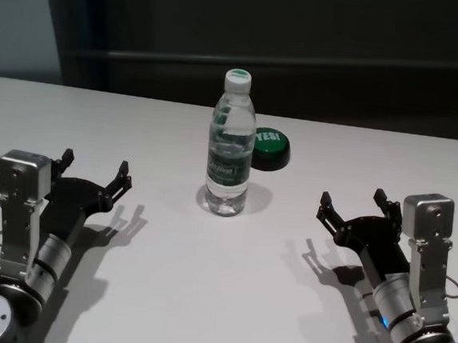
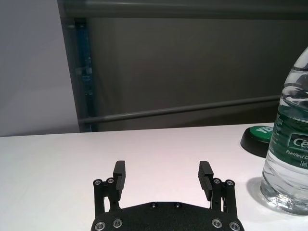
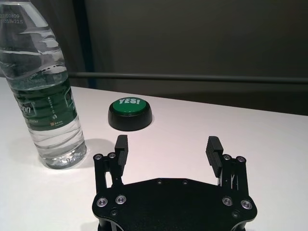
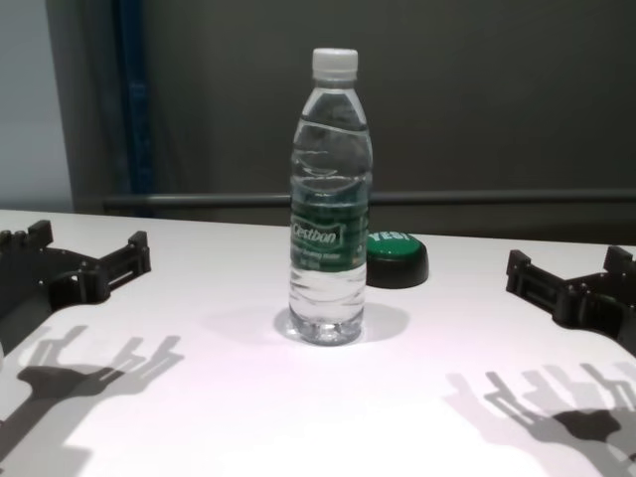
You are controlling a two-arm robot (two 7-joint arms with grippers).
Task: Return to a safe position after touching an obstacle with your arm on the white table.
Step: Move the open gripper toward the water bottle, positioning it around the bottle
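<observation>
The water bottle [image 1: 231,148] stands upright near the middle of the white table [image 1: 218,299], its white cap on and its green label band facing us. Just behind it on our right side sits a green button [image 1: 268,145] on a black base, close to the bottle but apart from it. We hold our left gripper [image 1: 97,169] low over the table on the left, well apart from the bottle, with its fingers [image 2: 119,174] spread wide and nothing between them. Our right gripper [image 1: 353,205] hovers on the right side, equally clear of the bottle, its fingers [image 3: 213,150] also spread wide with nothing held. Both grippers cast shadows on the table beneath them.
</observation>
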